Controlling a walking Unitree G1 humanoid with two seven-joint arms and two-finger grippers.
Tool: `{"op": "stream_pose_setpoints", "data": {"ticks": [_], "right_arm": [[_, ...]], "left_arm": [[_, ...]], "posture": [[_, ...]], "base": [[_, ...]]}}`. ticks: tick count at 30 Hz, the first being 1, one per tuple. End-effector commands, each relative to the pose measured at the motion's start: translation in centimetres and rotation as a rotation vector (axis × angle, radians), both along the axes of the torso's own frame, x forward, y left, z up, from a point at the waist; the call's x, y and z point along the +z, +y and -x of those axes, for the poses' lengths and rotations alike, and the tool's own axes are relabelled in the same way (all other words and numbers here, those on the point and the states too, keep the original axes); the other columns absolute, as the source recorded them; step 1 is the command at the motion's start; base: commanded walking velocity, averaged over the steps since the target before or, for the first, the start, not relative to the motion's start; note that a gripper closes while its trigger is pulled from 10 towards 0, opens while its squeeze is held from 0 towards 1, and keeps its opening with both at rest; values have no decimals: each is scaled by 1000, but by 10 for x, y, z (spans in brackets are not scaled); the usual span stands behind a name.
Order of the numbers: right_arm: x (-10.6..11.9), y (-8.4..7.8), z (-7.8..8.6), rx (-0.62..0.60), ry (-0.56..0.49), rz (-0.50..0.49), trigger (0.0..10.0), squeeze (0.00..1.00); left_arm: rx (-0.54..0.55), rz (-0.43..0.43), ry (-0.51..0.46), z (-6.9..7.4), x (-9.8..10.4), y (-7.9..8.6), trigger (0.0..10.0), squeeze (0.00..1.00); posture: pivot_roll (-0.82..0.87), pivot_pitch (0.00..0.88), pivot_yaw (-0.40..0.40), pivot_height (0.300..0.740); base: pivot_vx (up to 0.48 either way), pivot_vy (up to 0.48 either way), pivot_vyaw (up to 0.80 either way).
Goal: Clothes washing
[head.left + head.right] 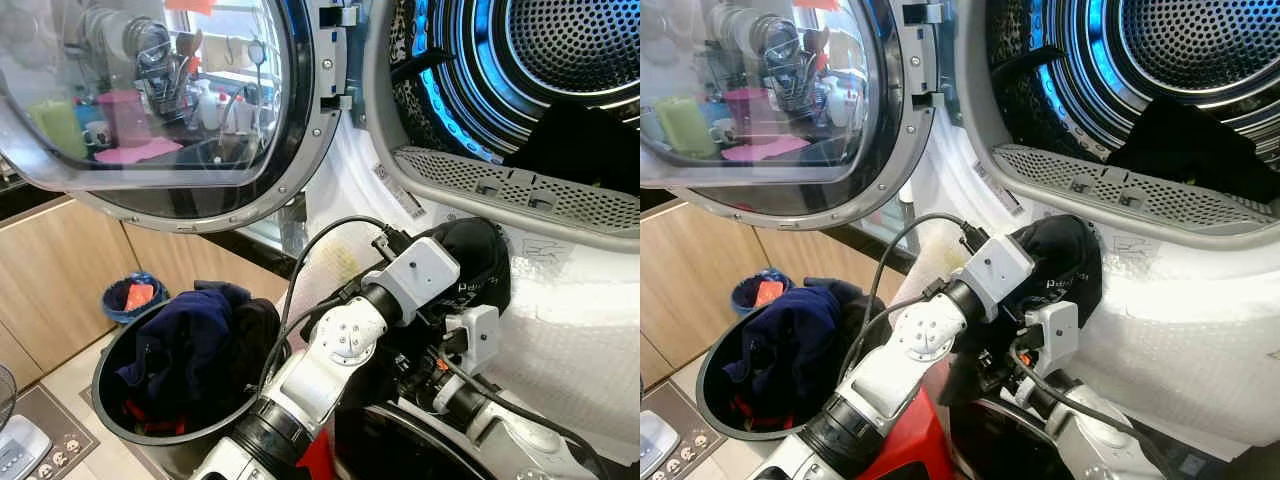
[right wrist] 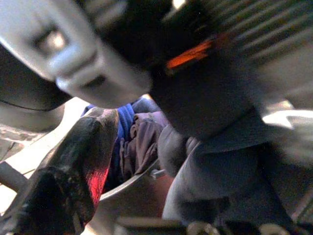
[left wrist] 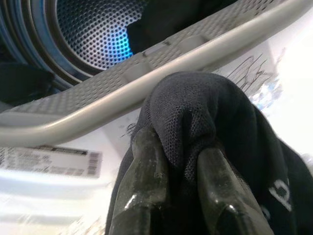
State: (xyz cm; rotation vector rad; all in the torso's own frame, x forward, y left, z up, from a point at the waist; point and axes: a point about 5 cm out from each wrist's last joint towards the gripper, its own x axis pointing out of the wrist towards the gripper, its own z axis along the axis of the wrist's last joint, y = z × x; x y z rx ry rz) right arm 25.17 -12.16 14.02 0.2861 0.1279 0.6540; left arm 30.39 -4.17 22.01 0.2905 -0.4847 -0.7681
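Note:
My left gripper (image 3: 178, 147) is shut on a black garment (image 1: 472, 255), which bunches over both fingers. It holds the garment against the white front of the machine, just below the grey perforated lip (image 1: 500, 180) of the open drum (image 1: 565, 50). Another dark garment (image 1: 590, 140) lies inside the drum at the right. My right arm's wrist (image 1: 470, 340) sits to the right of the left one and a little below it, close to the machine front. In the right wrist view one dark finger (image 2: 78, 161) shows, blurred, with blue and purple clothes beyond it. A black laundry basket (image 1: 110, 400) at lower left holds navy clothes (image 1: 190, 350).
The round glass door (image 1: 150, 100) stands swung open to the left, above the basket. A small blue bin (image 1: 130, 295) sits on the floor by wooden cabinets (image 1: 60, 290). A white scale (image 1: 20, 445) lies at the bottom left corner.

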Motion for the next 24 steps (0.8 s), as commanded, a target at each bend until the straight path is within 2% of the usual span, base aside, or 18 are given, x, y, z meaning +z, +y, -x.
{"op": "stream_pose_setpoints", "data": {"ticks": [1, 6, 10, 16, 17, 18, 19, 20, 21, 22, 23, 24], "right_arm": [[1, 10, 4, 31, 7, -22, 10000, 0], [-1, 10, -4, -75, 41, -78, 10000, 0], [-5, 1, -13, -187, 57, -93, 10000, 0], [-7, -8, -18, -255, 44, -92, 10000, 0], [-7, -11, -19, -268, 33, -91, 9176, 0], [-8, -12, -19, -272, 29, -92, 9176, 0], [-8, -13, -19, -272, 36, -110, 4157, 0], [-9, -14, -19, -269, 43, -121, 4157, 0], [-10, -15, -19, -280, 43, -133, 2000, 0], [-10, -16, -20, -287, 39, -131, 2000, 0], [-10, -16, -20, -282, 36, -135, 0, 0], [-11, -16, -19, -276, 33, -142, 0, 0]], "left_arm": [[-62, 57, -39, 9, 15, -12, 10000, 0], [-92, 95, -23, 17, 18, -19, 10000, 0], [-119, 137, -3, 24, 22, -21, 10000, 0], [-138, 175, 1, 27, 27, -20, 10000, 0], [-140, 187, -6, 28, 30, -19, 10000, 0], [-141, 191, -7, 28, 31, -18, 10000, 0], [-145, 202, -2, 28, 32, -18, 10000, 0], [-148, 208, 2, 28, 33, -17, 10000, 0], [-154, 222, 8, 29, 34, -16, 10000, 0], [-157, 228, 11, 30, 35, -16, 10000, 0], [-159, 231, 13, 30, 35, -16, 10000, 0], [-159, 233, 16, 30, 35, -16, 10000, 0]], "posture": [[-24, 0, 15, 740], [-17, 0, 14, 740], [-11, 0, 12, 740], [-3, 0, 8, 740], [0, 0, 7, 740], [0, 0, 7, 740], [0, 0, 7, 740], [0, 0, 7, 740], [2, 0, 6, 740], [2, 0, 6, 740], [4, 0, 4, 740], [4, 0, 4, 740]], "base": [[0, 0, 0], [0, 0, 0], [0, 0, 0], [0, 0, 0], [0, 0, 0], [0, 0, 0], [0, 0, 0], [0, 0, 0], [0, 0, 0], [0, 0, 0], [0, 0, 0], [0, 0, 0]]}}
